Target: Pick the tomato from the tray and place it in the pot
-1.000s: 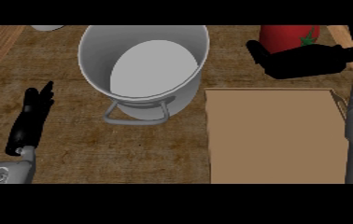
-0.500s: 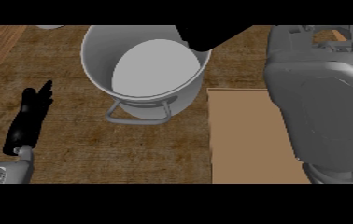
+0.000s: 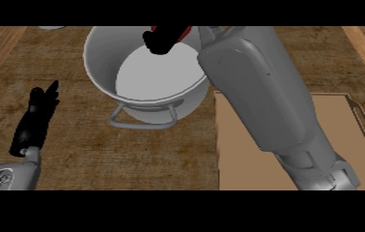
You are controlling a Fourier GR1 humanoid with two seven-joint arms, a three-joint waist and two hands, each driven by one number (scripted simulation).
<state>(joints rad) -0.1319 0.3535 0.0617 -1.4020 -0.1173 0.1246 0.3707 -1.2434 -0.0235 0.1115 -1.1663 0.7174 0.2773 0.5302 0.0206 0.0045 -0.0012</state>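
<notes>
My right hand (image 3: pixel 162 40) hangs over the far side of the grey pot (image 3: pixel 107 83), its black fingers curled round the red tomato (image 3: pixel 184 31), of which only a thin red edge shows. The grey right forearm (image 3: pixel 264 95) crosses the view from the lower right and hides part of the tan tray (image 3: pixel 246 168). The pot stands upright with its pale inside (image 3: pixel 153 76) showing and a wire handle (image 3: pixel 141 120) at its near side. At the left edge my left hand (image 3: pixel 35 117) rests open, fingers pointing away from me.
The brown counter (image 3: pixel 107 158) lies around the pot. A pale round object (image 3: pixel 50 27) peeks in at the top left. The tray's raised rim (image 3: pixel 351 105) shows at the right.
My right hand has swung from the upper right to above the pot with the tomato in it, and the forearm now covers much of the tray. The left hand has stayed put.
</notes>
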